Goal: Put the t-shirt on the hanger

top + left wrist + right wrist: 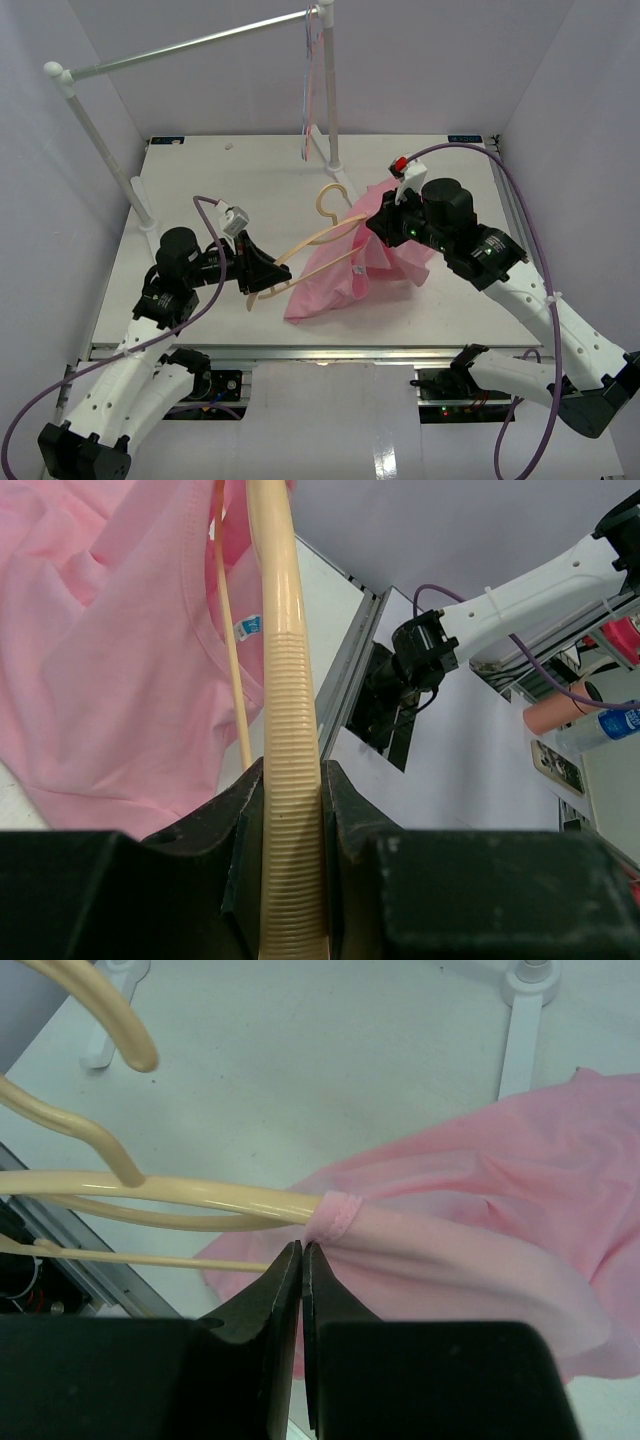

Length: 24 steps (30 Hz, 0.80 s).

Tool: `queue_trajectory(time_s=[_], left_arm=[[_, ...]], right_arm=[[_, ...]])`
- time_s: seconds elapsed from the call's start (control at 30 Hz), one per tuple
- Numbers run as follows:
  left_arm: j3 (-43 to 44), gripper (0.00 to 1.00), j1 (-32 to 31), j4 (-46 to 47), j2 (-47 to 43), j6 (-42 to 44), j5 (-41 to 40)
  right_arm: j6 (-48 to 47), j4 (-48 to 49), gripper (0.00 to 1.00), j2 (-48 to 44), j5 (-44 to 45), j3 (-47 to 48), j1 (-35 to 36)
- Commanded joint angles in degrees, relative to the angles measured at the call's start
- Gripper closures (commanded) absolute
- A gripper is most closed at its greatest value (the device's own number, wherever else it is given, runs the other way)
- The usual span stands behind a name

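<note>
Fingers (238,825) of my left gripper (292,790) are clamped on the ribbed end of the pale tan plastic clothes hanger (283,630), gripping it from both sides. From that end the hanger slants across the middle of the white table (220,190) toward my other arm, its small hook (330,200) turned to the far side. Its opposite arm enters the light pink cotton t-shirt (335,285), whose rolled edge is bunched around that arm. The rest of the cloth drapes down to the table, right of centre and near the front edge. My right gripper (301,1248) sits just below that bunched edge, fingers pressed together. Whether any cloth is caught between them I cannot tell. At the far side stands a white-posted rack with a metal rail (190,45). Thin pink and blue hangers (313,90) hang at its right end, well apart from the shirt.
</note>
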Motion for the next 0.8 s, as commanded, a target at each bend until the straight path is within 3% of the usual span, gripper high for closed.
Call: queue_trajectory(time_s=[0.0, 0.27, 0.67, 0.77], left_arm=[[-1.44, 1.0, -1.37, 7.64, 2.79, 1.4, 3.87], [-3.82, 1.0, -3.31, 14.48, 5.02, 1.27, 1.4], [-7.21, 1.0, -4.05, 22.83, 6.02, -2.06, 6.34], [-7.35, 1.0, -4.05, 23.32, 6.33, -2.68, 6.25]], right_arm=[[-2.65, -1.54, 0.92, 1.53, -4.79, 3.86, 0.09], [-2.13, 0.22, 0.92, 2.29, -7.96, 4.07, 2.45], [-2.81, 2.2, 0.87, 2.37, -9.43, 2.99, 4.07], [-2.63, 2.56, 0.77, 2.61, -8.92, 3.5, 5.15]])
